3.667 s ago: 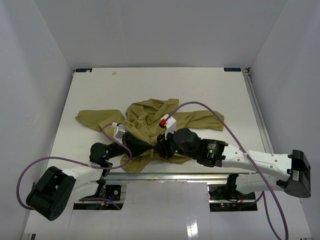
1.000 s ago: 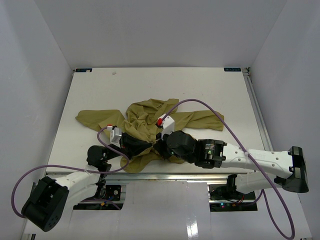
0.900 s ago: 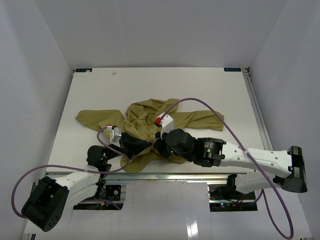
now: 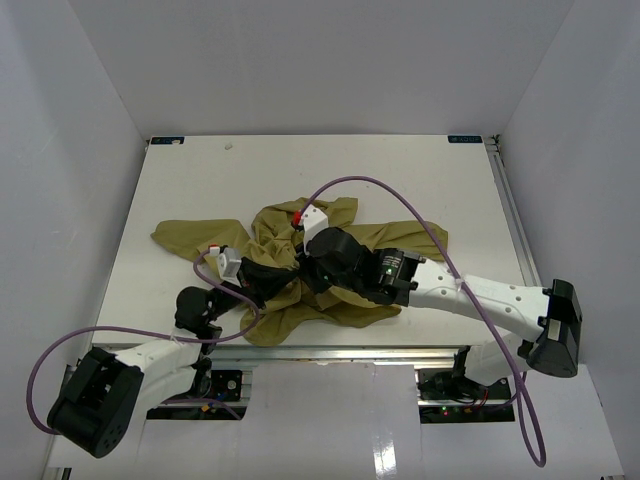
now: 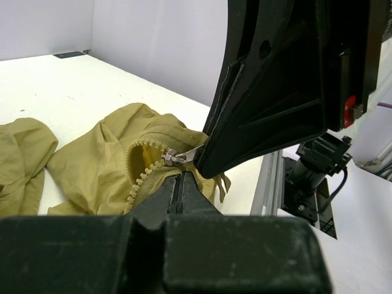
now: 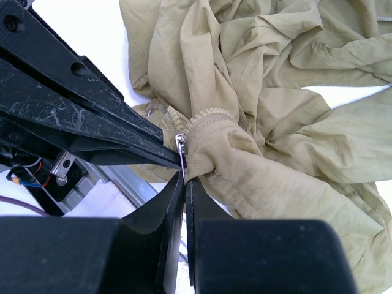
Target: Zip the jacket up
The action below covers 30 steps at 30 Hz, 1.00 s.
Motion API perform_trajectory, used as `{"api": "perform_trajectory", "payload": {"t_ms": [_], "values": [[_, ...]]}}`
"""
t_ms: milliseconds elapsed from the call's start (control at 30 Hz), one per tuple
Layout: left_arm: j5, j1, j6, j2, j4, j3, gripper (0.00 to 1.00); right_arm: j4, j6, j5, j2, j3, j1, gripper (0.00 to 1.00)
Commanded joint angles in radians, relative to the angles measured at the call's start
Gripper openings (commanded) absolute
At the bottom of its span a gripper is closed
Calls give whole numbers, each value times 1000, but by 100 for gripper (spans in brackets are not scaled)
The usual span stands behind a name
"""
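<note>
Bright, even light; soft shadows; blurry wrist-view foregrounds.

One olive jacket point(image 4: 275, 228) with one metal zipper pull point(image 5: 174, 157) lies on one white tabletop point(image 4: 330, 170). There are two arms, the left arm point(image 4: 150, 355) and the right arm point(image 4: 490, 293). Each has one end effector, the left end effector point(image 5: 182, 177) and the right end effector point(image 6: 184, 179), and there are two purple cables point(image 4: 372, 181).

Wht table point(image 4: 400, 180), grey walls point(image 4: 330, 60), alu rail point(image 4: 380, 353)
</note>
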<state>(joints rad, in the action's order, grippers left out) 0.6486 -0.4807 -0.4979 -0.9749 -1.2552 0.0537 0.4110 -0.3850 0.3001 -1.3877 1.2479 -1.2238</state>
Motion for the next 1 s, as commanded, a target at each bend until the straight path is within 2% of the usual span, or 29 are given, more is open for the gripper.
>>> {"api": "perform_trajectory", "payload": {"t_ms": [0, 333, 500, 600, 700, 967], "values": [[131, -27, -10, 2, -35, -21, 0, -177, -3, -29, -57, 78, 8, 8], [123, -29, -11, 10, -24, -18, 0, -186, -25, -53, -104, 106, 23, 8], [78, -29, 13, 34, 90, 3, 0, -131, -26, -150, -61, 94, 59, 8], [50, -29, 37, 53, 158, 11, 0, -35, -20, -216, -56, 117, 79, 17], [36, -29, 35, 55, 133, 2, 0, -39, -26, -271, -36, 122, 95, 31], [50, -29, 19, 14, 82, -6, 0, -153, -56, -282, -33, 163, 137, 47]]}}
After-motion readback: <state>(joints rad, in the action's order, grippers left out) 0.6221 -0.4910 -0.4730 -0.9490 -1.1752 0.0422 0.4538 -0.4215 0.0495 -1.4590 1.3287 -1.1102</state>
